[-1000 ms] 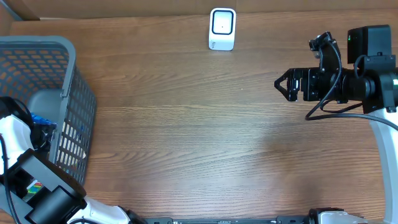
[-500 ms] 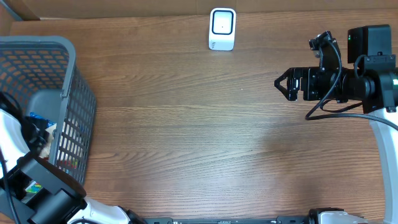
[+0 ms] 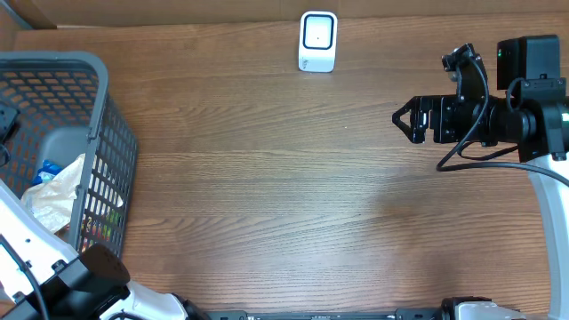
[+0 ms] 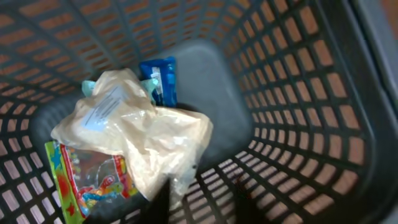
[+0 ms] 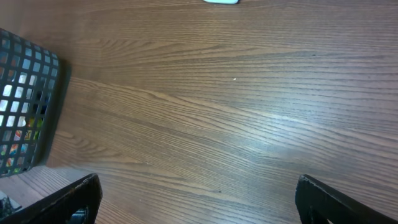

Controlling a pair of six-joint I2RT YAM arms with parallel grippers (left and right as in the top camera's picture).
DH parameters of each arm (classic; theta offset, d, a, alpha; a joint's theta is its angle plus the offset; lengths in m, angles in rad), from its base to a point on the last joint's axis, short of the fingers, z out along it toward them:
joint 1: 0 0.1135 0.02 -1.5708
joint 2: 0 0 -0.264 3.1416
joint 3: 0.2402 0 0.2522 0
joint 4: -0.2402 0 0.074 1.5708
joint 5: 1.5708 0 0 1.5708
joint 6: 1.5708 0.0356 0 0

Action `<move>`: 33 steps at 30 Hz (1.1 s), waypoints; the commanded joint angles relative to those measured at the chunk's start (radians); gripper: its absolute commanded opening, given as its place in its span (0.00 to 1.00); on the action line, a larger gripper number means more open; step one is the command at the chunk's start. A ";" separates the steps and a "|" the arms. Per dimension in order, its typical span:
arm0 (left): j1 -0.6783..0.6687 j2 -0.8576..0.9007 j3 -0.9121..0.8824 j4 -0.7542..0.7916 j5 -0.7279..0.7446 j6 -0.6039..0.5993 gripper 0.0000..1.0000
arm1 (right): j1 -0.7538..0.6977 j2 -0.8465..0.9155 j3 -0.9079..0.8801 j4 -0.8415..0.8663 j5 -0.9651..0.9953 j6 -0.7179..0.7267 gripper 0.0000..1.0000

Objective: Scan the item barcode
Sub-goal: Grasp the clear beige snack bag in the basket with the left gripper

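Observation:
Several items lie in the grey mesh basket (image 3: 111, 133): a crumpled pale plastic bag (image 4: 143, 134), a blue packet (image 4: 158, 78) and a colourful sweets packet (image 4: 81, 183). My left gripper (image 4: 202, 202) hovers over the basket floor (image 4: 205, 81), blurred, its jaws a narrow gap apart. The bag's clear corner (image 4: 183, 183) hangs beside the left finger, and mesh shows between the jaws. The white scanner (image 3: 317, 40) stands at the table's far edge. My right gripper (image 3: 400, 120) hangs wide open and empty over bare wood (image 5: 199, 199).
The basket's tall walls (image 4: 298, 93) ring the left gripper on all sides. In the overhead view the bag (image 3: 55, 191) rests against the basket's right wall. Wood tabletop (image 3: 293, 196) stretches between basket and right arm. The left arm's base (image 3: 62, 280) sits at the near left corner.
The left arm has swung out toward the left edge of the overhead view, uncovering the pale bag in the basket. The right arm has not moved.

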 commanded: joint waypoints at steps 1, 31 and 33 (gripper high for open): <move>0.003 0.011 -0.051 0.000 -0.013 -0.066 0.86 | 0.005 -0.003 0.016 0.005 -0.009 -0.008 1.00; 0.079 0.015 -1.048 0.810 -0.084 -0.433 0.90 | 0.005 0.001 0.015 0.005 -0.009 -0.008 1.00; 0.079 0.015 -1.045 0.811 -0.082 -0.408 0.62 | 0.005 0.001 0.015 0.005 -0.009 -0.008 1.00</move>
